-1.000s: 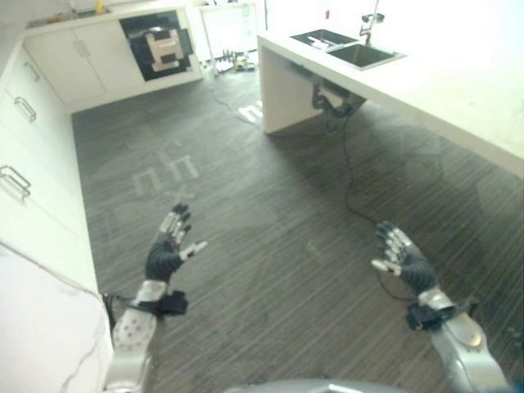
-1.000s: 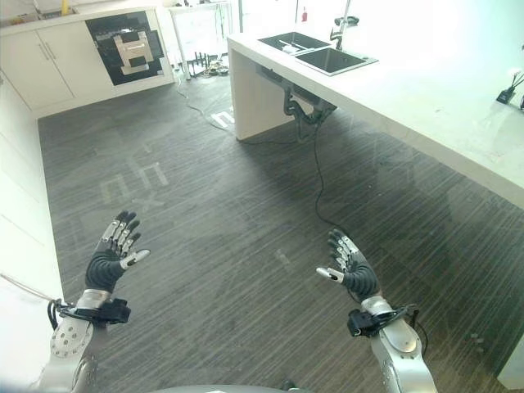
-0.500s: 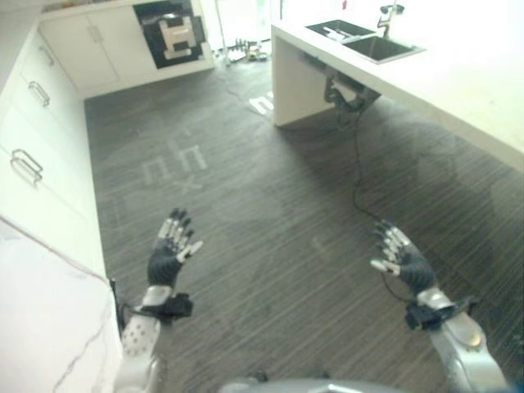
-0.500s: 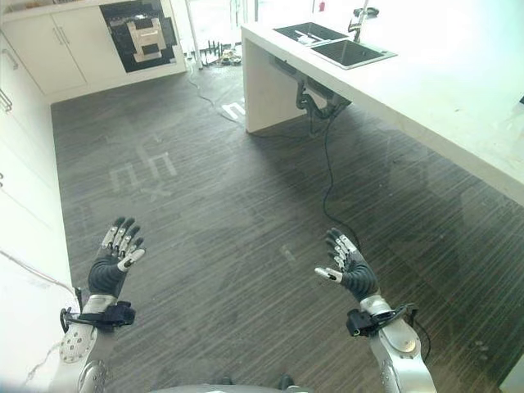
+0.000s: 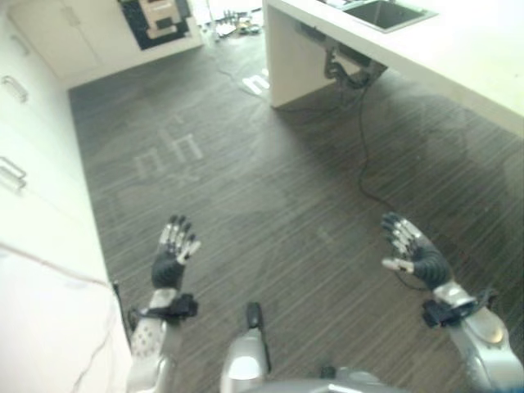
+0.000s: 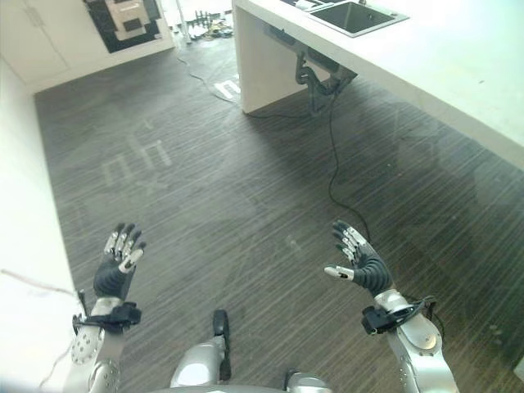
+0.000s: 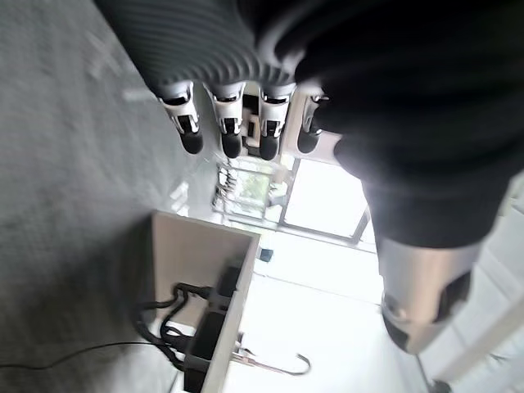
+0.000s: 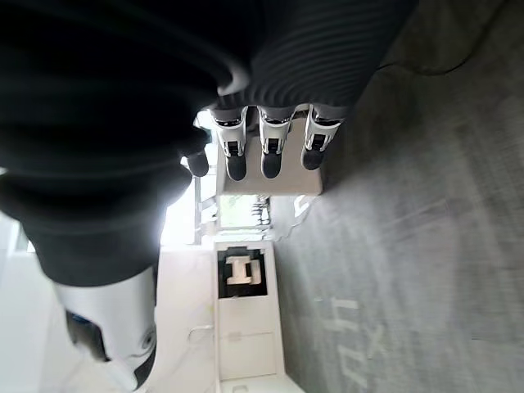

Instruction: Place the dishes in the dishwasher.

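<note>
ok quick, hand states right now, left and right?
Left hand: open, fingers straight, holding nothing, raised over the floor.
Right hand: open, fingers relaxed, holding nothing.

Dark grey wood-grain floor (image 6: 246,188) with pale markings (image 6: 135,160) at left-centre. White counter surface (image 6: 458,65) runs along the right, sink (image 6: 354,15) set in at its far end, pipework (image 6: 315,78) hanging beneath. White cabinets (image 5: 33,164) with handles on the left, more along the far wall beside a black appliance front (image 6: 123,20). Bright daylight at far end.
</note>
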